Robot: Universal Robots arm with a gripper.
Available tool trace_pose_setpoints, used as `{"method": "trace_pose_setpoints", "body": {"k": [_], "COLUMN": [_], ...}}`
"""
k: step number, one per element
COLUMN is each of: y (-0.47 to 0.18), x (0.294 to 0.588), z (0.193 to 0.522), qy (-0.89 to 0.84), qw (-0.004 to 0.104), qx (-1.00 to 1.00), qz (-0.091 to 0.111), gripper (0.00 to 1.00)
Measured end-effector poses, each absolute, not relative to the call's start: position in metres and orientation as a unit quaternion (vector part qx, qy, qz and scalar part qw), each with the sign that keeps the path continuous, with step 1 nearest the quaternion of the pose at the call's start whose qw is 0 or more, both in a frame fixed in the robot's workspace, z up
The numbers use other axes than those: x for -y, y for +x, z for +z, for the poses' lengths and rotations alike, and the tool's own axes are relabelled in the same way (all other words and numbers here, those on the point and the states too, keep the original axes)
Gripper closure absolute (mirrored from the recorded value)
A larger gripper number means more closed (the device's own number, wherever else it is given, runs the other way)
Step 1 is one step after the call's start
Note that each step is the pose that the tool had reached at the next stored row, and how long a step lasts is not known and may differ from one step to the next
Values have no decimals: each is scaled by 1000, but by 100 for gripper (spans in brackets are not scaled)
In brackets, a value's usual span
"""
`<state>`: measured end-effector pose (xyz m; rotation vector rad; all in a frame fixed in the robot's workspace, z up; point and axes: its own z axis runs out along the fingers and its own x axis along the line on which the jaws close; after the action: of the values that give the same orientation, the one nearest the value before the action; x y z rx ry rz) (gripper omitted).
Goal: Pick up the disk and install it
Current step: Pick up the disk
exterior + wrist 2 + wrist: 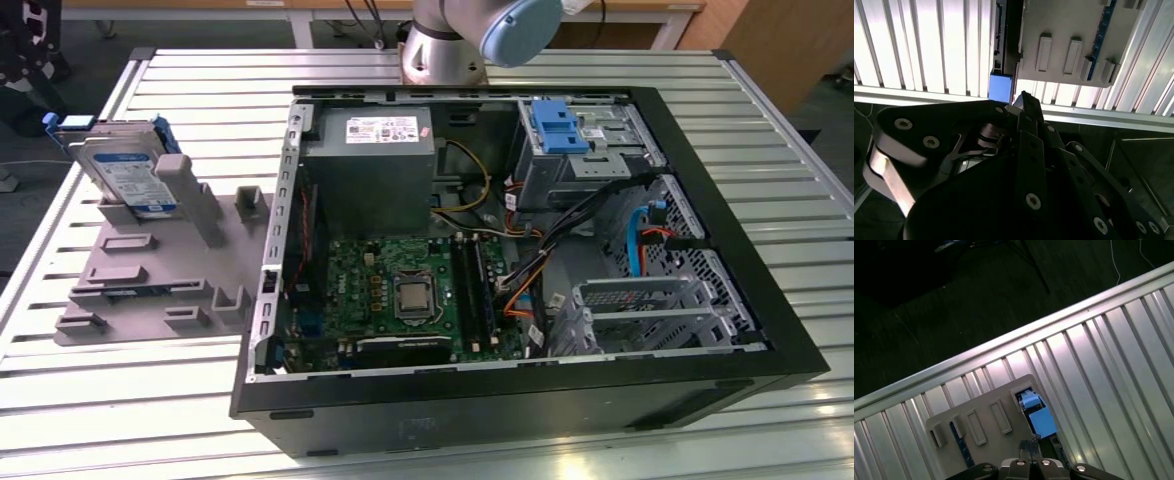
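While it is propped in a grey stand [140,265], the disk [127,172] is stood on one end and tilted back, at the exterior view's left. Its white-and-blue label [140,190] is turned to the front, and a blue frame [166,133] is clipped round it. The disk is held up by the stand alone.

The stand is set on a table [200,80] made of silver slats. Just beside the stand, toward the exterior view's right, a big black case [534,400] is laid open on the same table. Inside the case a grey box [367,175] with a white sticker is seen, with a green board [387,290] next to it. A blue latch [554,125] is fixed on a metal bay [587,165] at the far corner. Coloured wires [521,280] are run between the parts.

At the far edge of the table the arm [454,40] is seen. In the second wrist view the black gripper [1023,102] is seen over the table's edge, near the stand, and the disk is not in its grip. The gripper is closed.
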<state>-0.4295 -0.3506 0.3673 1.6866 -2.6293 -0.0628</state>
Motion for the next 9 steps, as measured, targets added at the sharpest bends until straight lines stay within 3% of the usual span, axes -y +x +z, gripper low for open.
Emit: {"method": "trace_pose_setpoints", "body": {"k": [9], "y": [-430], "x": [351], "z": [367], "qy": [540], "qw": [9], "qx": [841], "qz": [-20], "gripper": [89]}}
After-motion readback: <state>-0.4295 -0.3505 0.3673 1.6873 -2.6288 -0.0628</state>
